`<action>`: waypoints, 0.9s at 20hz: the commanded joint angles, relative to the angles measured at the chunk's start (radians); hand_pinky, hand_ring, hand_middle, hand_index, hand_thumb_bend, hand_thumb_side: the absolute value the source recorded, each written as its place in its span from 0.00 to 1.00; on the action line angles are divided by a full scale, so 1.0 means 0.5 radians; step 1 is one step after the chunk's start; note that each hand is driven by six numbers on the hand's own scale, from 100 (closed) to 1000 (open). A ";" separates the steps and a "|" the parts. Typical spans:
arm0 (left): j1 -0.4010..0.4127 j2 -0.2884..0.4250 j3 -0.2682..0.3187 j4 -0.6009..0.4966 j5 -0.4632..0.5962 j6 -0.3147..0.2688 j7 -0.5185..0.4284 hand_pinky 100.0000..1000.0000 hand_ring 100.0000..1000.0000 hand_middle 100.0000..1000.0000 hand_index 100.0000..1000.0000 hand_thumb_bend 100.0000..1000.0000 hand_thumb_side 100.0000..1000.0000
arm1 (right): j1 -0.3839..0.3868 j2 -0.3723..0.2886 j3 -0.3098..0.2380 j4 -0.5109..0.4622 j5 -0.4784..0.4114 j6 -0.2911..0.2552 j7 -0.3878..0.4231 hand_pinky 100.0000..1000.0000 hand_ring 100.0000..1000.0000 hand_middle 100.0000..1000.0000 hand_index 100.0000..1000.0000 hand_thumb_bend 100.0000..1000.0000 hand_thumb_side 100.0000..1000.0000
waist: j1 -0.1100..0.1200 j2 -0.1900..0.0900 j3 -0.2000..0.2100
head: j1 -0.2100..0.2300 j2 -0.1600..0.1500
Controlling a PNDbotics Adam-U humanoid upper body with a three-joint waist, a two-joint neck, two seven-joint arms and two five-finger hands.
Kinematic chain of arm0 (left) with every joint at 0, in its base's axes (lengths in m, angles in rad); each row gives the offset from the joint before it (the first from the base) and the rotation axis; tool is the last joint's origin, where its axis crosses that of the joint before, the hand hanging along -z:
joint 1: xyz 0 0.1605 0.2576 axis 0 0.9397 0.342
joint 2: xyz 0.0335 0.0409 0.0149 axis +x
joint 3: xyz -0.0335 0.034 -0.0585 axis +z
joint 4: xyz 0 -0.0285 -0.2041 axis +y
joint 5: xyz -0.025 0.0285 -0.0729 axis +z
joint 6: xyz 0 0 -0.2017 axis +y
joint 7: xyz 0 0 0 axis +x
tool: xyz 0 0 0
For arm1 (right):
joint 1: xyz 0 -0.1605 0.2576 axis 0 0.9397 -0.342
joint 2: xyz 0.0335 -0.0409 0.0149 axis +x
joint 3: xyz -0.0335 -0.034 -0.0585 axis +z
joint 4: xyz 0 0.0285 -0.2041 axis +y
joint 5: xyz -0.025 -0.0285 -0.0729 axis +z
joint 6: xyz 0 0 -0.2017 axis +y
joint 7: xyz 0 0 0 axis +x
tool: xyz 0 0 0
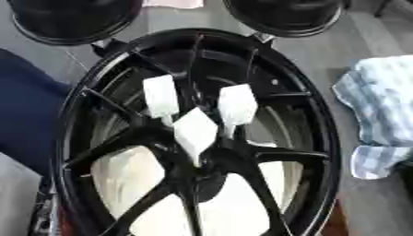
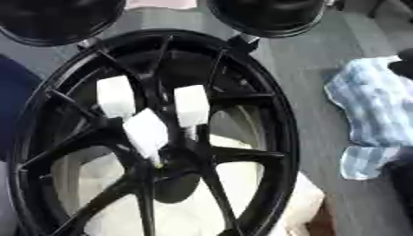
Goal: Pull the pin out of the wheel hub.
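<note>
Looking down on the wheel hub (image 1: 135, 138), a black multi-spoke rim that lies flat and fills most of both views. Its spokes run out from a dark centre to the outer rim. Between the lower spokes a white surface (image 1: 129, 177) shows beneath the wheel.

Three white flat-headed pieces stand over the middle of the wheel, close together but apart from each other:
- left pin (image 1: 161, 96), upright and rectangular, over the upper-left spokes;
- right pin (image 1: 237, 104), same shape, just right of the centre line;
- front pin (image 1: 196, 130), turned so it shows as a diamond, below and between the other two.

Each narrows to a thin stem pointing down toward the centre. The front pin's stem ends just above the centre. In the right eye view its tip looks faintly yellowish, possibly where it enters a hole, but the view is too soft to confirm it is seated.

Robot hands: neither can be made out in either view, so open or closed cannot be told. Nothing touches the pins. Dark shapes (image 2: 402, 173) sit at the right edge of the right eye view, unidentified.

Surroundings: two black round objects beyond the wheel, one at upper left (image 1: 73, 20) and one at upper right (image 1: 282, 14), both close to the rim. A blue-and-white checked cloth (image 1: 379, 106) lies crumpled on the grey floor (image 1: 322, 50) right of the wheel, apart from it. A dark blue mass (image 1: 24, 106) sits at the left edge.
</note>
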 commanded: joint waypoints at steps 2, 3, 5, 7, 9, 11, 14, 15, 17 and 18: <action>0.005 0.231 -0.031 -0.041 -0.143 -0.281 -0.122 0.81 0.62 0.66 0.75 0.00 0.65 | 0.018 -0.050 -0.021 -0.037 0.015 -0.002 -0.004 0.83 0.66 0.61 0.51 0.08 0.30 | 0.005 -0.042 0.005 | -0.012 -0.003; 0.009 0.296 -0.043 -0.041 -0.166 -0.370 -0.151 0.81 0.62 0.67 0.76 0.00 0.63 | 0.023 -0.051 -0.021 -0.037 0.018 0.000 -0.004 0.83 0.66 0.61 0.51 0.08 0.30 | 0.007 -0.047 0.007 | -0.016 -0.002; 0.013 0.432 -0.059 -0.041 -0.176 -0.539 -0.193 0.81 0.63 0.68 0.76 0.00 0.60 | 0.034 -0.054 -0.021 -0.037 0.021 0.003 -0.005 0.83 0.66 0.61 0.51 0.08 0.30 | 0.013 -0.059 0.010 | -0.027 0.003; 0.009 0.587 -0.054 -0.041 -0.141 -0.714 -0.211 0.82 0.64 0.69 0.76 0.00 0.57 | 0.047 -0.061 -0.022 -0.037 0.024 0.003 -0.007 0.83 0.66 0.61 0.51 0.08 0.30 | 0.020 -0.075 0.014 | -0.040 0.010; 0.004 0.755 -0.027 -0.041 -0.082 -0.882 -0.215 0.82 0.65 0.69 0.77 0.00 0.55 | 0.064 -0.068 -0.025 -0.037 0.027 0.003 -0.010 0.83 0.66 0.61 0.51 0.08 0.30 | 0.029 -0.091 0.019 | -0.057 0.026; 0.000 0.923 0.010 -0.041 -0.014 -1.002 -0.214 0.82 0.65 0.69 0.77 0.00 0.54 | 0.082 -0.074 -0.030 -0.037 0.032 0.002 -0.016 0.83 0.66 0.61 0.51 0.08 0.30 | 0.038 -0.104 0.025 | -0.072 0.043; -0.001 1.135 0.060 -0.041 0.064 -1.063 -0.252 0.82 0.65 0.70 0.77 0.00 0.52 | 0.103 -0.080 -0.034 -0.037 0.040 0.000 -0.021 0.83 0.66 0.61 0.51 0.08 0.30 | 0.049 -0.118 0.030 | -0.081 0.059; -0.004 1.240 0.082 -0.041 0.055 -1.049 -0.293 0.82 0.65 0.70 0.77 0.00 0.52 | 0.112 -0.082 -0.036 -0.036 0.044 0.000 -0.024 0.83 0.66 0.61 0.51 0.08 0.30 | 0.052 -0.124 0.032 | -0.086 0.066; -0.022 1.425 0.136 -0.041 0.008 -1.006 -0.383 0.83 0.66 0.71 0.78 0.00 0.48 | 0.132 -0.086 -0.039 -0.035 0.054 -0.001 -0.027 0.83 0.66 0.61 0.51 0.07 0.30 | 0.058 -0.134 0.038 | -0.096 0.075; -0.042 1.510 0.163 -0.041 -0.029 -0.993 -0.429 0.83 0.66 0.71 0.78 0.00 0.45 | 0.143 -0.088 -0.041 -0.035 0.060 -0.001 -0.029 0.83 0.66 0.61 0.51 0.07 0.30 | 0.063 -0.139 0.041 | -0.100 0.081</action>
